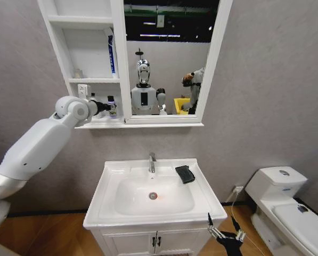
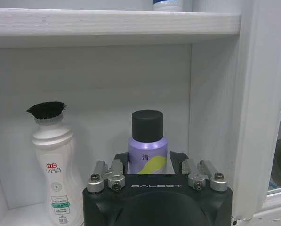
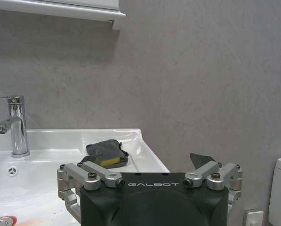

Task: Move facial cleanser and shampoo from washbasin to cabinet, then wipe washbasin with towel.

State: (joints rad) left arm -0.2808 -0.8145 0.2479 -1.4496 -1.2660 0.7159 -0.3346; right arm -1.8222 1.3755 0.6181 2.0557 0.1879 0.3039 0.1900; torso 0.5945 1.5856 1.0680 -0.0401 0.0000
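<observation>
- We have the left gripper reaching into the bottom shelf of the cabinet, arm stretched up from the robot's left.
- In the left wrist view a purple bottle with a black cap stands upright between the fingers; we take it for the shampoo, the label is partly hidden.
- The fingers sit on both sides of the bottle's lower body. Gripping or letting go: letting go, the gripper is opening.
- The bottle stands near the shelf's mirror-side wall, probably because that spot is free and easy to reach straight in.
- A white squeeze bottle with a black top stands beside it on the same shelf, apart from the fingers, not touching the purple bottle.
- A blue-and-white tube leans upright on the middle shelf against the mirror-side wall; we judge it to be the facial cleanser, already moved.
- The washbasin carries no bottles; the bottle-moving part looks nearly done.
- The dark towel lies folded on the counter rim to the right of the faucet, something yellow showing under it in the right wrist view; untouched.
- The right gripper hangs low in front of the basin's right corner, fingers spread open, holding nothing, well apart from the towel; we read it as waiting.
</observation>
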